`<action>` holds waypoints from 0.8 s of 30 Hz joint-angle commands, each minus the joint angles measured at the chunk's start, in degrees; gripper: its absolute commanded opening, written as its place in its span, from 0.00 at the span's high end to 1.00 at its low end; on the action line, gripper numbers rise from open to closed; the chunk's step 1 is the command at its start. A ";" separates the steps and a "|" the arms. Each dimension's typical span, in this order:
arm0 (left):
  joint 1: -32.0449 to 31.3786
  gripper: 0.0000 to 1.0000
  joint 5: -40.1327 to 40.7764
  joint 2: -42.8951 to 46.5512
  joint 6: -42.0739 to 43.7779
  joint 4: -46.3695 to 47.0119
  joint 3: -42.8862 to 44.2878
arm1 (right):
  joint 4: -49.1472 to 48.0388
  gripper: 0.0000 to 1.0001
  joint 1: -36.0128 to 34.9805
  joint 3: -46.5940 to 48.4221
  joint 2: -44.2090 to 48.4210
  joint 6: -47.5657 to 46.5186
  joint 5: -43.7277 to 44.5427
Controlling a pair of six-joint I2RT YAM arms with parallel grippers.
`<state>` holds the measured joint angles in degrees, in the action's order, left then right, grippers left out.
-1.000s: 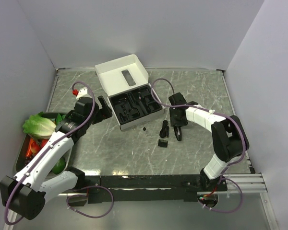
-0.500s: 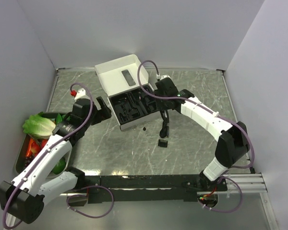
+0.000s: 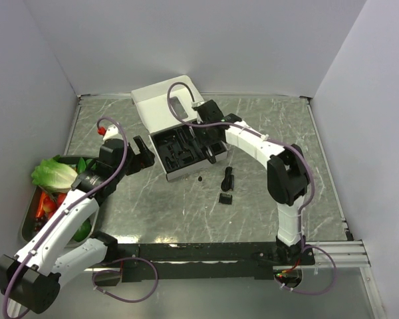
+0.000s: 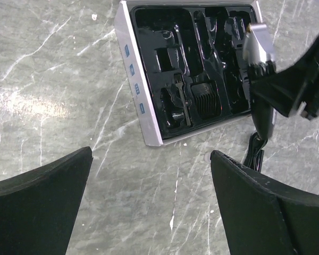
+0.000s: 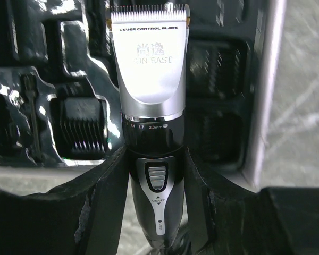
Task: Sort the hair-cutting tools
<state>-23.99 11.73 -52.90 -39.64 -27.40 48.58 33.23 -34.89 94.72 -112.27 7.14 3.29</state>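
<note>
1. Top: the right gripper (image 3: 208,138) hangs over the box (image 3: 161,100). A black part (image 3: 227,178) lies at its 5 o'clock.
2. Left wrist: the left gripper (image 4: 151,186) gapes wide and empty. The clipper (image 4: 257,42) sits at 2 o'clock, above the insert (image 4: 165,58).
3. Right wrist: the jaws are narrow, clamped on the clipper's body, blade toward 12. If let go tilted, it could jam crooked or land on the comb (image 5: 80,127).

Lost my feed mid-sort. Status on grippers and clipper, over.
Left gripper open, empty, short of box. Right gripper shut on clipper, over black insert. Long black piece and small black piece loose on table, clear of it.
</note>
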 commanded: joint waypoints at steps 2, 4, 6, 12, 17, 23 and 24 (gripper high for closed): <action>-0.09 0.01 -0.39 0.96 0.88 1.12 -0.41 | -4.58 0.87 -0.44 8.36 -2.16 -2.83 -3.02; -0.09 0.01 -0.39 0.96 0.79 1.03 -0.33 | -4.49 0.87 -0.44 9.52 -3.74 -3.27 -2.94; -0.09 0.00 -0.39 0.96 0.70 0.86 -0.33 | -5.02 0.86 -0.70 10.31 -4.71 -3.44 -2.68; -0.09 0.01 0.05 1.58 0.79 -0.11 -0.06 | -5.99 0.86 -0.70 11.72 -7.61 -3.62 -2.41; -0.09 0.01 0.49 2.02 1.14 -0.99 0.99 | -6.43 0.86 -0.70 13.73 -9.81 -2.39 -1.97; -0.09 0.01 0.84 2.37 1.41 -1.78 1.70 | -6.08 0.86 -0.70 15.58 -12.36 -0.90 -0.22; -0.09 0.01 0.76 2.37 1.49 -1.87 1.78 | -5.90 0.86 -0.61 15.85 -13.06 -0.46 0.31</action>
<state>-23.99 11.86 -51.79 -39.59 -28.73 48.31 30.17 -35.11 105.80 -124.51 5.10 1.30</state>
